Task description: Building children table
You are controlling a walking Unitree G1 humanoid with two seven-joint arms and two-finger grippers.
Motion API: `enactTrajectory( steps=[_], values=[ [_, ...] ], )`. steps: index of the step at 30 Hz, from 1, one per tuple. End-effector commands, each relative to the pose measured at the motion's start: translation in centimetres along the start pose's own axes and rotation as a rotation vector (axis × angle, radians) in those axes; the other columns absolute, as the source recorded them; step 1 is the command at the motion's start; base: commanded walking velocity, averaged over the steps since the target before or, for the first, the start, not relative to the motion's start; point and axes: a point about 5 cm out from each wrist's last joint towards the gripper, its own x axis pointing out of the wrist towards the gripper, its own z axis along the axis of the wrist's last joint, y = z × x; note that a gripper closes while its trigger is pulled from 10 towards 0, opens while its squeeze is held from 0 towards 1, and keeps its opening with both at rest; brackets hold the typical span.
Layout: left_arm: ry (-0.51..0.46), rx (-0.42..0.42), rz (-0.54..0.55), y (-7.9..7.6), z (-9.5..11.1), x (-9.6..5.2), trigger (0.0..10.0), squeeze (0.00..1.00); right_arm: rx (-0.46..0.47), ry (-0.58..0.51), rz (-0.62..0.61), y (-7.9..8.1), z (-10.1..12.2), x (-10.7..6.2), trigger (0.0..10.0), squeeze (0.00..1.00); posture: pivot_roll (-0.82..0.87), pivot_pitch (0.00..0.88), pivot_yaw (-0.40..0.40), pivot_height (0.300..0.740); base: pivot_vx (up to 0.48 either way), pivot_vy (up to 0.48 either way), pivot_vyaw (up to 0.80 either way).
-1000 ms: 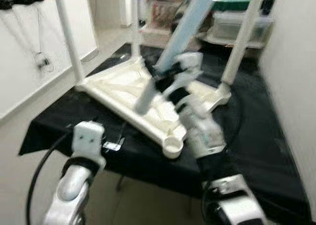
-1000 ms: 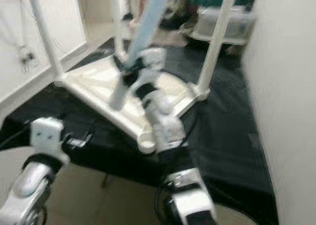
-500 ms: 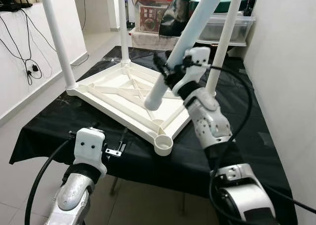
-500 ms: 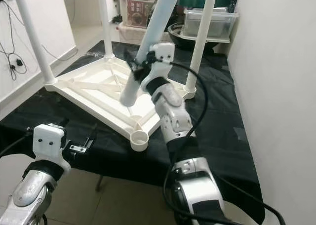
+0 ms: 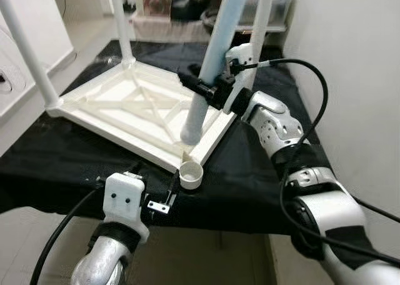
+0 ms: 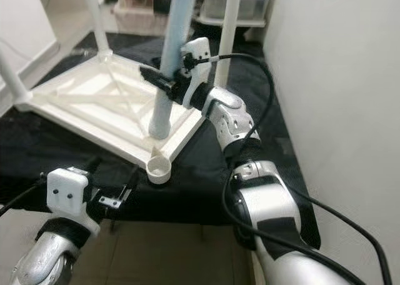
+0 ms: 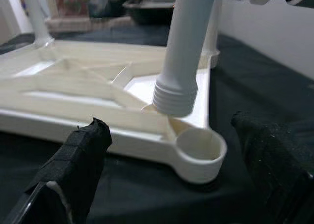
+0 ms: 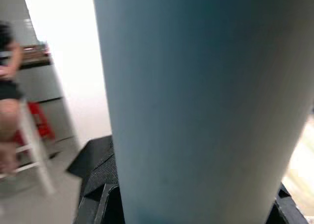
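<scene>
A white children's table top (image 5: 119,110) lies upside down on a black-covered table, with three white legs (image 5: 25,54) standing up from its corners. The near corner socket (image 5: 190,174) is an open round cup. My right gripper (image 5: 203,91) is shut on a pale blue leg (image 5: 209,66), held nearly upright with its threaded lower end (image 7: 175,97) hovering just above and behind the socket (image 7: 198,149). My left gripper (image 7: 167,160) is open, low at the table's front edge, with its black fingers (image 7: 78,155) either side of that corner.
The black cloth (image 5: 56,166) covers the work table, whose front edge is close to me. A white wall (image 5: 350,60) runs along the right. Storage boxes (image 6: 240,0) stand on the floor beyond the table. A person (image 8: 10,86) appears far off in the right wrist view.
The camera has come closer and tilted down. My right gripper has swung the blue leg more upright and lowered its end toward the near corner socket. The left gripper has stayed near the front edge.
</scene>
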Motion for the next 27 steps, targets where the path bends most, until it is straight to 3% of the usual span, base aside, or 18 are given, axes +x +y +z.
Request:
enactTrajectory(
  steps=[1, 8, 21, 27],
  values=[
    [0.009, -0.011, 0.002, -0.2, 0.2, -0.4, 10.0, 0.00, 0.007, -0.014, 0.052, -0.1, 1.1, 0.0, 10.0, 0.00, 0.08, 0.255, -0.027, 0.740, 0.000, 0.000, 0.00],
    [0.039, -0.035, -0.004, -1.0, 0.8, -1.9, 10.0, 0.00, 0.043, 0.011, 0.321, 0.2, 2.3, -1.1, 10.0, 0.00, 0.10, 0.310, -0.013, 0.740, 0.000, 0.000, 0.00],
    [0.075, -0.032, 0.004, -1.2, 0.8, -2.5, 10.0, 0.00, 0.056, -0.015, 0.523, 0.6, 3.1, -1.9, 10.0, 0.00, 0.11, 0.310, -0.011, 0.740, 0.000, 0.000, 0.00],
    [0.088, -0.034, -0.002, -1.5, 0.7, -2.7, 10.0, 0.00, 0.032, 0.071, 0.567, 1.2, 2.0, -1.7, 10.0, 0.00, 0.11, 0.290, -0.010, 0.740, 0.000, 0.000, 0.00]
  ],
)
